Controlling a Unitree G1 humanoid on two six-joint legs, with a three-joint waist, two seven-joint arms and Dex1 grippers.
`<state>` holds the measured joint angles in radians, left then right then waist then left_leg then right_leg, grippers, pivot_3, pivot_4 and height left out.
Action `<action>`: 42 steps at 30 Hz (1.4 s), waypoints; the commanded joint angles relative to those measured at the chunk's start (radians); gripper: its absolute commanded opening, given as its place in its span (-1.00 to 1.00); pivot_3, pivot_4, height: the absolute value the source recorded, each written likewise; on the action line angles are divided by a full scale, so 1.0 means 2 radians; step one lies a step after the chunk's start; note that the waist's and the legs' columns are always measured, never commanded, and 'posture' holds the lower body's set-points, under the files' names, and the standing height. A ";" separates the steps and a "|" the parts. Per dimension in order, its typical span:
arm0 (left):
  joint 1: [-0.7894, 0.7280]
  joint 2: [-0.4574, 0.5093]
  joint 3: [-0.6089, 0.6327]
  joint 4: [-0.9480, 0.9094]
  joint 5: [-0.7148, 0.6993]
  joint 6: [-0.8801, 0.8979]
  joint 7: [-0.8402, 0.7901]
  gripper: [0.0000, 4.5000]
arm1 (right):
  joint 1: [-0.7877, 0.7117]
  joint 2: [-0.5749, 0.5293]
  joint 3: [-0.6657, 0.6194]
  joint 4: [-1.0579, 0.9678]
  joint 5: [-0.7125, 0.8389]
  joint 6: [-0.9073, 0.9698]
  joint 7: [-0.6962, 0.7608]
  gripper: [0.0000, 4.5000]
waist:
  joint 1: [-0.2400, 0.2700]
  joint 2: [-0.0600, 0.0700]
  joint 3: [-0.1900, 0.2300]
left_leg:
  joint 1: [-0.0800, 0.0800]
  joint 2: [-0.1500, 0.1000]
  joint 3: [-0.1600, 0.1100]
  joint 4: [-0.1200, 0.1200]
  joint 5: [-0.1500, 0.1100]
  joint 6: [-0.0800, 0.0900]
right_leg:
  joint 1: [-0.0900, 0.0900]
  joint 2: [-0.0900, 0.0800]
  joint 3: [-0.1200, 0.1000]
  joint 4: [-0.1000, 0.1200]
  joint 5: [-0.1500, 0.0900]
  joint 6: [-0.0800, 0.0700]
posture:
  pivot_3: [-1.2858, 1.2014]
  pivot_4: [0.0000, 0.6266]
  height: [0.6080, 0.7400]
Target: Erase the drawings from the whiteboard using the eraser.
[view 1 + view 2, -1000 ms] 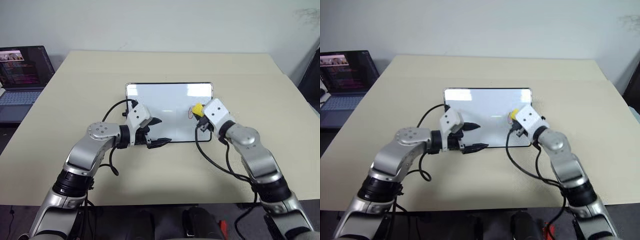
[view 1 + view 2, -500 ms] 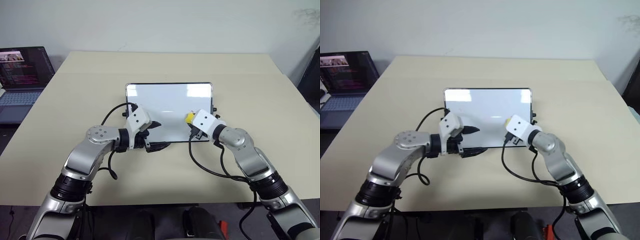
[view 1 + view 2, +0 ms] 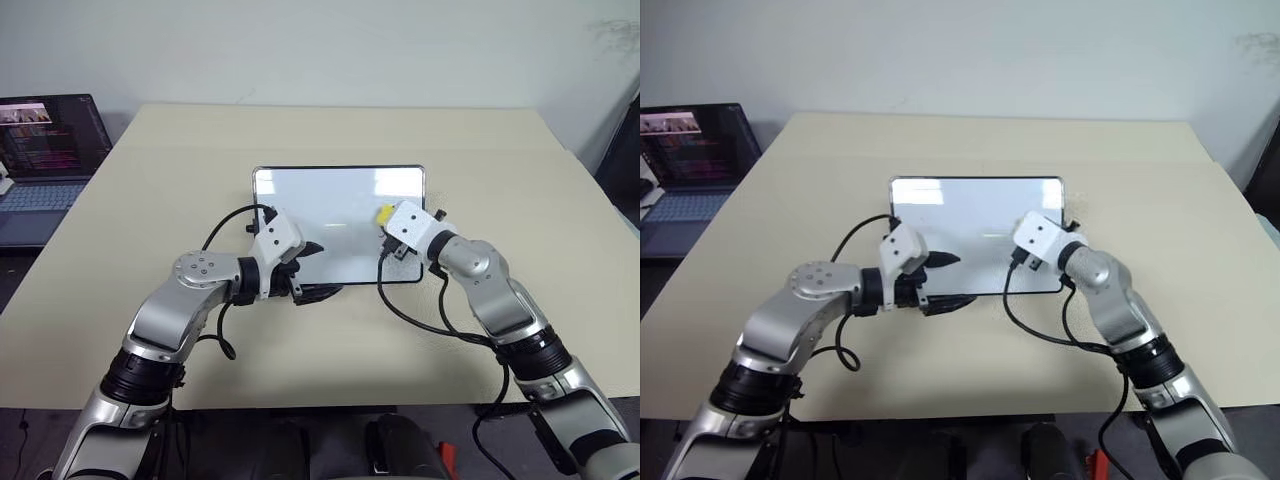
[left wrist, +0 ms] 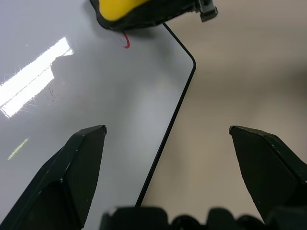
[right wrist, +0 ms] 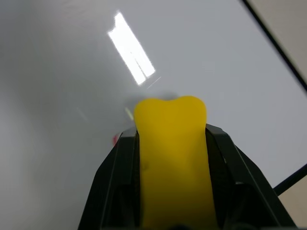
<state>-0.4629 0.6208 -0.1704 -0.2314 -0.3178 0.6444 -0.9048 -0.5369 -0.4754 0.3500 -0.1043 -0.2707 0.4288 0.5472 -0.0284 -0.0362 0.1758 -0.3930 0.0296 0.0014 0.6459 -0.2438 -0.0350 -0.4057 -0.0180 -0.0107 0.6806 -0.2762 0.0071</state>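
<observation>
Right gripper [image 5: 172, 158] clamped on eraser [image 5: 171, 143], pressed to whiteboard [image 3: 330, 190] over red drawings [image 4: 125, 42]. Left gripper [image 4: 168, 139] fingers apart, straddling board's near edge, probably to steady it.

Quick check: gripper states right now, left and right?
Left gripper: open, holding nothing, straddling the whiteboard's near edge.
Right gripper: shut on the eraser, over the whiteboard.

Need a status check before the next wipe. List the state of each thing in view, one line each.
whiteboard: flat on the table, mostly clean.
drawings: a red trace remains beside the eraser.
eraser: clamped in the right gripper, over the board.
left gripper: open, straddling the board's edge.
laptop: open, screen lit.
</observation>
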 commanded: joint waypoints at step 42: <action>0.016 -0.002 0.006 -0.045 -0.016 0.018 0.009 1.00 | 0.009 0.013 0.005 0.005 -0.012 0.024 0.031 -0.37 | -0.001 0.000 0.000 | 0.001 0.000 0.000 0.000 0.000 0.000 | 0.000 0.000 0.001 0.000 0.000 0.000 | 0.03 -0.52 1.00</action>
<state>-0.4260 0.6126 -0.1702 -0.2768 -0.3346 0.6889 -0.8855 -0.5360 -0.4372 0.3333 -0.0947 -0.2927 0.4382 0.5716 -0.0306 -0.0368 0.1754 -0.3910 0.0302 0.0021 0.6456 -0.2434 -0.0348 -0.4048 -0.0183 -0.0096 0.6804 -0.2755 0.0070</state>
